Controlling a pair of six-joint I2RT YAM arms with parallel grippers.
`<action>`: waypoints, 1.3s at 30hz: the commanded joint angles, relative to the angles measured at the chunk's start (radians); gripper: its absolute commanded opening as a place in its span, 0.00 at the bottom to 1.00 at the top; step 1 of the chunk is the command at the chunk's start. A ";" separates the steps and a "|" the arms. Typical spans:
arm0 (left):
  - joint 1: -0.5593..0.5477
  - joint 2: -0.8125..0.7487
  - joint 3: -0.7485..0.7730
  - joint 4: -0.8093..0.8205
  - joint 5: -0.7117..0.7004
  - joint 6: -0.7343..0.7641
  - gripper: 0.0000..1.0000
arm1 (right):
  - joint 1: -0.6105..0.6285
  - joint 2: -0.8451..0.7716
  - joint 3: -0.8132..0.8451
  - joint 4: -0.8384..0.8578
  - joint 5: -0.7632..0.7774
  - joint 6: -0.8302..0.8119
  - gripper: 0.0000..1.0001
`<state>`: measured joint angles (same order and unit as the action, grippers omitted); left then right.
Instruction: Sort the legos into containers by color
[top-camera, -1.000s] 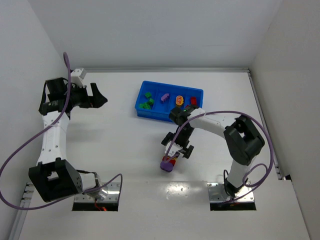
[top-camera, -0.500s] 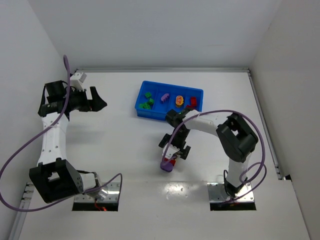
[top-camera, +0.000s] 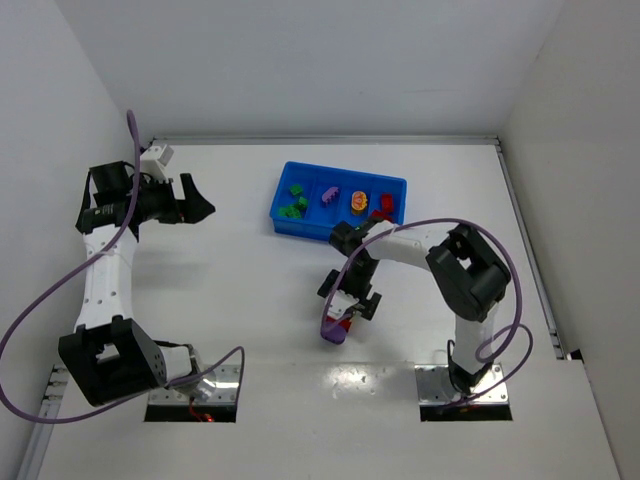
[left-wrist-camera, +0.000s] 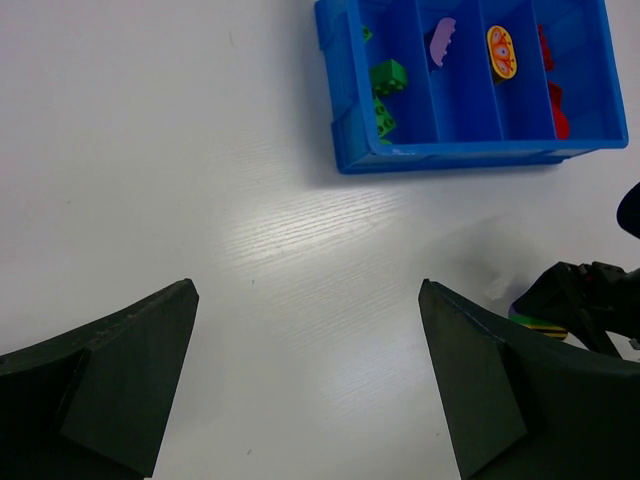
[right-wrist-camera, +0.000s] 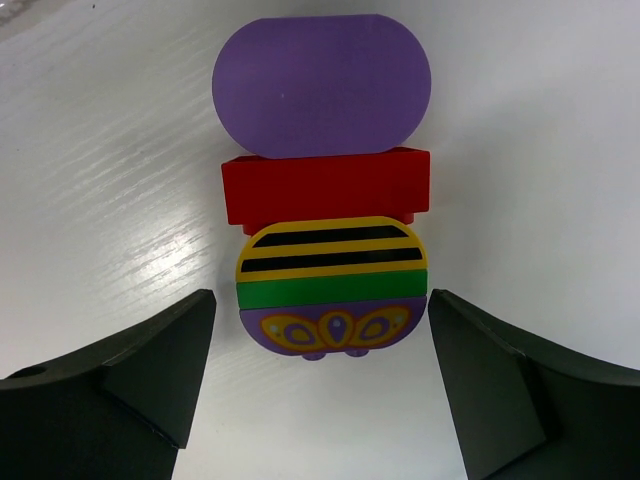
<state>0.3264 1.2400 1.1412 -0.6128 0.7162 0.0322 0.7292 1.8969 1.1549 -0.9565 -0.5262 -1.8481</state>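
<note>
Now the right gripper (top-camera: 347, 305) sits a little lower and further left in the top view than it did a second ago, with its elbow swung in after it, so it has closed in on the multicoloured clump (top-camera: 335, 328) lying on the white table (top-camera: 250, 300) below the centre of the frame. In the right wrist view the clump (right-wrist-camera: 325, 230) fills the upper middle of the frame: 5 stuck pieces in a row, a plain purple rounded piece, a red brick, a yellow one with black stripes, a green one and a patterned purple one. The jaws stand apart on either side of its near end, with white table showing in both gaps, so nothing is gripped yet. That suggests the approach is nearly done and a close on the clump comes next, though 1 grip cannot sort it: the pieces would have to be pulled apart first. The blue tray (top-camera: 300, 232) lies well apart, above centre, already holding green, purple, orange and red pieces in separate compartments. The left gripper (top-camera: 195, 195) hangs at the left of the frame, jaws wide apart and empty, barely shifted.
</note>
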 joint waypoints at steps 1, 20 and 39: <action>0.011 -0.002 0.011 0.002 0.028 -0.009 1.00 | 0.007 0.017 -0.003 -0.004 -0.020 -0.034 0.88; -0.015 0.016 -0.034 0.002 0.066 0.015 1.00 | -0.002 0.016 0.015 0.015 -0.040 0.076 0.19; -0.145 0.200 -0.149 -0.186 0.376 0.277 0.97 | -0.013 -0.220 -0.123 0.488 0.044 0.918 0.06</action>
<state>0.1886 1.3602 0.9806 -0.6899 0.9630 0.2016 0.7097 1.7187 1.0439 -0.6308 -0.5022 -1.1114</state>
